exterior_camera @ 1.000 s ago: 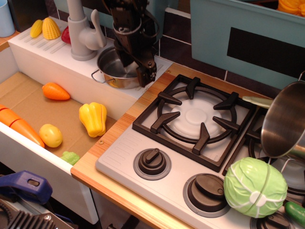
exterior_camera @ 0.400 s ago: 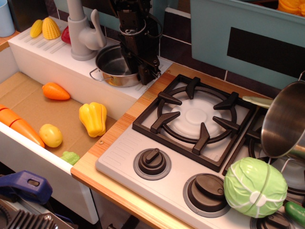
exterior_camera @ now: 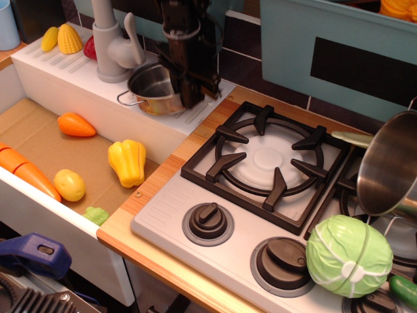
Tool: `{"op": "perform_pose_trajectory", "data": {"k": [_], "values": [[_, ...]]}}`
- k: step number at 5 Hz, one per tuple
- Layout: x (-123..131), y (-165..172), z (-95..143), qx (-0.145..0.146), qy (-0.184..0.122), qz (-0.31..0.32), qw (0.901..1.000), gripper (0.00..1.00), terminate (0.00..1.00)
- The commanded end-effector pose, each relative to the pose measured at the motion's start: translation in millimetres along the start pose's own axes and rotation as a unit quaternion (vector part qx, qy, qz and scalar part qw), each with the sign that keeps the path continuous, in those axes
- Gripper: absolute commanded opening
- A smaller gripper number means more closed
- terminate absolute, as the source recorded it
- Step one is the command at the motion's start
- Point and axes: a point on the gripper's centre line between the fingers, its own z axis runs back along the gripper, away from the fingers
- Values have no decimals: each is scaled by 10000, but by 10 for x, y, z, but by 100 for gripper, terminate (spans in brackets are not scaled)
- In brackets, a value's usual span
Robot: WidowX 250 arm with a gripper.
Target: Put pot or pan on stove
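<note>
The small shiny steel pot [exterior_camera: 151, 87] with wire loop handles is at the white ledge behind the sink, left of the stove [exterior_camera: 166, 212]. It looks slightly tilted, its left handle sticking out over the ledge edge. My gripper [exterior_camera: 189, 96] comes down from above and is shut on the pot's right rim, one finger inside and one outside. The stove's near-left burner grate [exterior_camera: 267, 163] is bare.
A taller matte steel pot [exterior_camera: 389, 166] leans over the right burner. A green cabbage [exterior_camera: 348, 255] sits on the stove's front right. The grey faucet [exterior_camera: 112, 45] stands just left of the pot. Toy vegetables, including a yellow pepper [exterior_camera: 128, 161], lie in the sink.
The gripper has closed on the pot's right rim and the pot has shifted a little left and up, tilting slightly. Nothing else has moved.
</note>
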Motion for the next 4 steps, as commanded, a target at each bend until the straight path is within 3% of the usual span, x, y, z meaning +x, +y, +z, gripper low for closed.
{"op": "perform_pose_trajectory", "data": {"k": [1, 2, 4], "values": [[-13, -236, 487, 543, -353, 455, 9969, 0, 0], [-126, -503, 686, 663, -244, 822, 9941, 0, 0], [-12, -1053, 735, 583, -366, 1186, 9906, 0, 0]]}}
